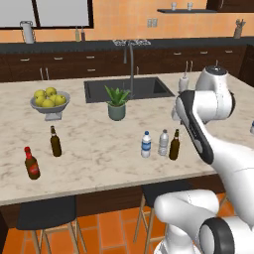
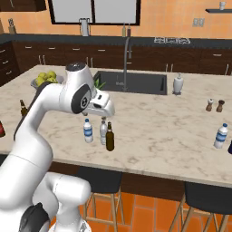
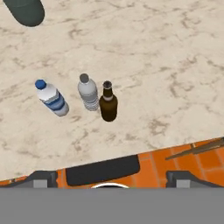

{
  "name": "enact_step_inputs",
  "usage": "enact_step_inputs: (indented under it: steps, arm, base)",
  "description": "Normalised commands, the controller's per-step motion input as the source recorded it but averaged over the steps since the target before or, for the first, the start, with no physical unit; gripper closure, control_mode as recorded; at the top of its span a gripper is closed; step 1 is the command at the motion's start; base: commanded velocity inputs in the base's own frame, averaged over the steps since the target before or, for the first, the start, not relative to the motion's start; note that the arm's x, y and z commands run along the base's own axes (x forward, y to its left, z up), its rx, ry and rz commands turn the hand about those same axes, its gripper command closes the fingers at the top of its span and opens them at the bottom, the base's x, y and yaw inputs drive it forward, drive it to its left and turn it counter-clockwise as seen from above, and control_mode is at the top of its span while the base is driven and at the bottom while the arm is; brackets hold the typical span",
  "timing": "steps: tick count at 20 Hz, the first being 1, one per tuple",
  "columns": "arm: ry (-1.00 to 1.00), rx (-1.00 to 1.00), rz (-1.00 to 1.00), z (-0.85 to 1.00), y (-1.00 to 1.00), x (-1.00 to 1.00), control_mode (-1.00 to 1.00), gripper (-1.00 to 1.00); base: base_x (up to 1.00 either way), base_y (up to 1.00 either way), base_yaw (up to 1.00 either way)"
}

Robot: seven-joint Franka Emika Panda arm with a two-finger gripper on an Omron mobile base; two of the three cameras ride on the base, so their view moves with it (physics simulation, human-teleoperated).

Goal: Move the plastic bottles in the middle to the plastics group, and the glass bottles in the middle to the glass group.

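The big marble bench [image 1: 99, 144] with its light, veined top fills the middle of the kitchen. A dark sink [image 1: 126, 89] with a tall grey tap sits in it, and dark brown cupboards and an orange wall stand behind. Black stools stand on the orange floor tiles below the near edge.

A grey bowl of yellow-green fruit [image 1: 49, 100] and a small green plant in a grey pot [image 1: 117, 103] stand on the bench, near the sink.

Three bottles stand upright in a row in the middle, near the front edge. The slim dark brown glass bottle [image 3: 108, 103] has a narrow neck. Just beside it is the plain greyish clear plastic bottle [image 3: 88, 92]. A little apart is the clear plastic bottle with a blue label [image 3: 52, 98].

Far to the left stand a plain brown bottle [image 1: 55, 142] and a red-labelled, red-capped bottle [image 1: 31, 163]. Far to the right stands a small see-through bottle with a bluish label [image 2: 220, 136].

The pincer [image 3: 108, 179] hangs high above the three bottles, holding nothing, its two tips set wide apart.
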Motion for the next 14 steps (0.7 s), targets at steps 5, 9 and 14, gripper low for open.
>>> enact_step_inputs:
  steps: [5,9,14]
  arm:
    - [-0.12,0.02,-0.01,-0.53,-0.04,0.25,-1.0,-1.0]
    - [-0.1,0.0,0.0,-0.41,0.0,0.38,-1.0,-1.0]
    - [-0.04,0.0,0.0,-0.22,-0.01,0.32,-1.0,-1.0]
  base:
    - [0.0,0.0,0.0]
    - [0.0,0.0,0.0]
    - [0.0,0.0,0.0]
